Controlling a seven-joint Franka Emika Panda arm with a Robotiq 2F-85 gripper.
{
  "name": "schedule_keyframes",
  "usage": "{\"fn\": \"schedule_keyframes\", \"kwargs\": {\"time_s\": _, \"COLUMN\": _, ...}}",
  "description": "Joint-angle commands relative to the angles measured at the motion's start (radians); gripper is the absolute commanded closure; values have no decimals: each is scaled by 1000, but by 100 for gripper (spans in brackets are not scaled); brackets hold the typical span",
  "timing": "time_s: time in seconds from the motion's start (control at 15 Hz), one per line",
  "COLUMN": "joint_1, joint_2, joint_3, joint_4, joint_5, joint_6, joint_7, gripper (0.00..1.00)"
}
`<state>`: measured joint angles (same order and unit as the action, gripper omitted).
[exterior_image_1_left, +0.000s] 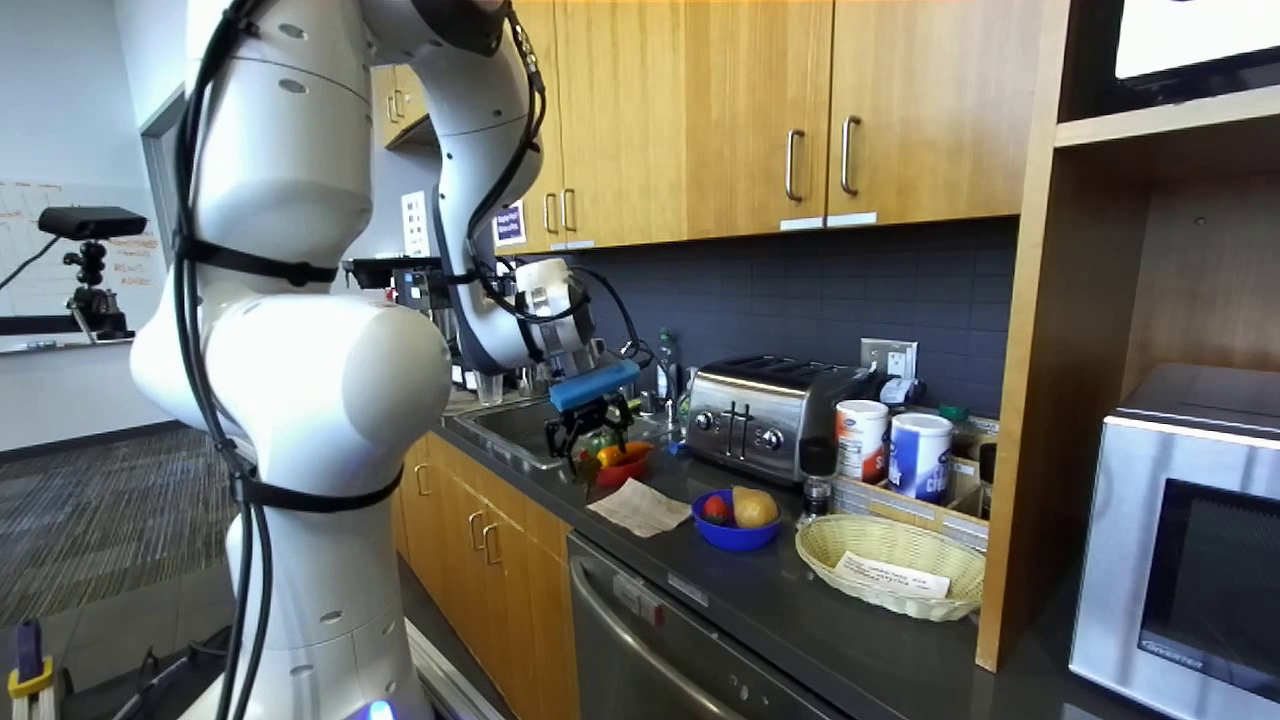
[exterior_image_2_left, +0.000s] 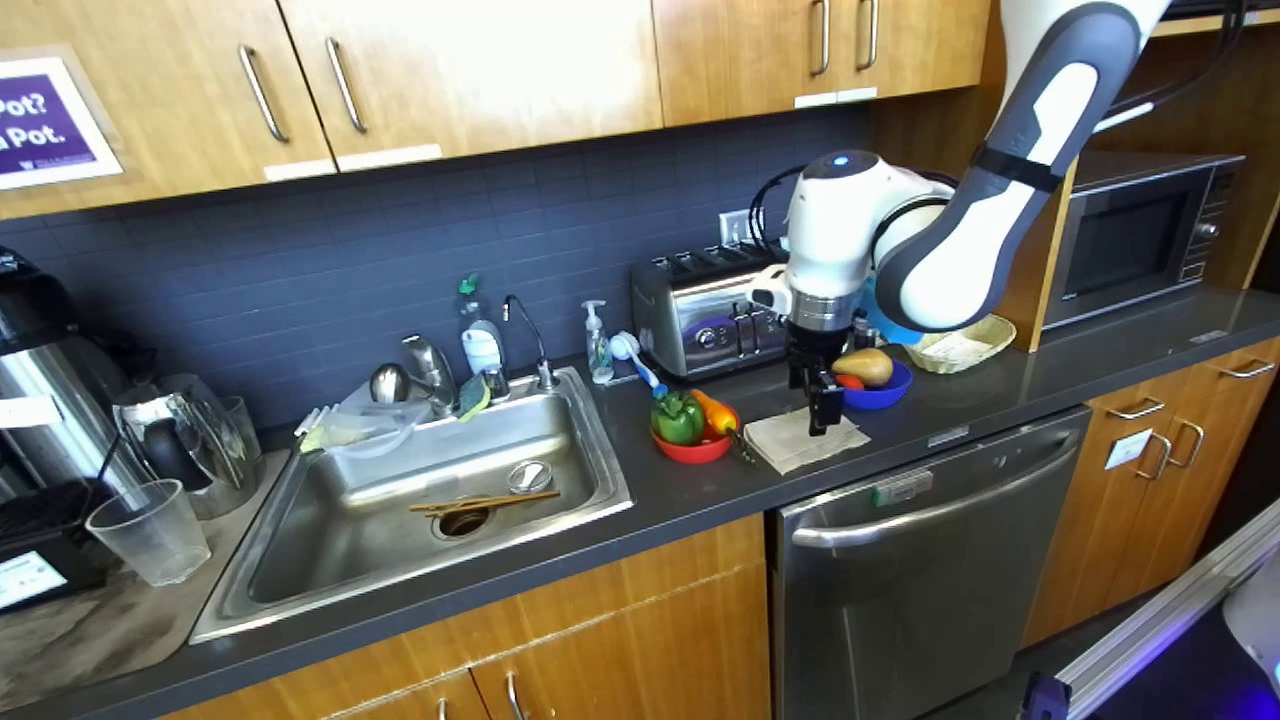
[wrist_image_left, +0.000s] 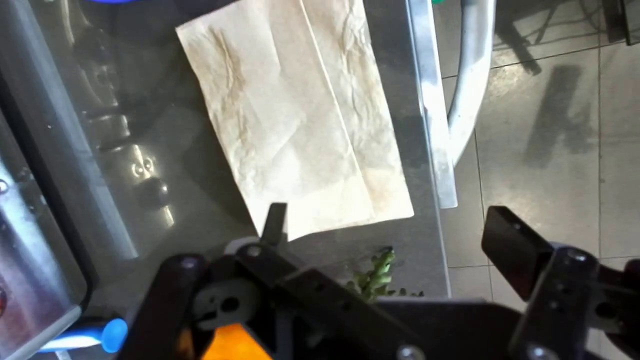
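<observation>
Black fingers (wrist_image_left: 515, 245) loom closest in the wrist view: the gripper (wrist_image_left: 390, 222) hangs over the front of the kitchen surface (exterior_image_2_left: 1000, 400), its 2 fingers well apart and nothing between them, 1 lined up against the floor (wrist_image_left: 555, 195) beyond. Nearby, creased brown paper (wrist_image_left: 305, 125) lies flat on the surface between a red bowl (exterior_image_2_left: 695, 453) and a blue bowl (exterior_image_1_left: 735, 540). To this onlooker, good handling here would mean lowering slowly, squaring the fingers to the paper's fold, bringing the outer finger in from the edge, and sparing the leafy sprig (wrist_image_left: 375, 275) close by.

Wrinkles in the paper read clearly only in the wrist view, which catches just a sliver of the blue bowl; both exterior views reveal its red piece (exterior_image_1_left: 716, 510) and tan, pear-shaped piece (exterior_image_1_left: 755, 507). Wooden sticks (exterior_image_2_left: 485, 503) in the sink (exterior_image_2_left: 350, 530) appear only in an exterior view, as do 2 canisters (exterior_image_1_left: 862, 440) beside the toaster (exterior_image_1_left: 750, 400).
</observation>
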<state>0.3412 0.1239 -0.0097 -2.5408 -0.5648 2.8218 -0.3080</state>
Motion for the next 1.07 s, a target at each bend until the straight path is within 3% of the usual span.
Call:
{"fn": "schedule_keyframes", "kwargs": {"time_s": 0.0, "joint_1": -96, "joint_2": 39, "joint_3": 66, "joint_4": 53, "joint_5": 49, "joint_6": -33, "joint_7": -37, "gripper": 0}}
{"fn": "schedule_keyframes", "kwargs": {"time_s": 0.53, "joint_1": -163, "joint_2": 100, "joint_3": 96, "joint_4": 100, "joint_5": 102, "joint_6": -96, "joint_7": -26, "gripper": 0}}
{"fn": "schedule_keyframes", "kwargs": {"time_s": 1.0, "joint_1": -216, "joint_2": 146, "joint_3": 126, "joint_4": 109, "joint_5": 110, "joint_6": -36, "joint_7": -170, "gripper": 0}}
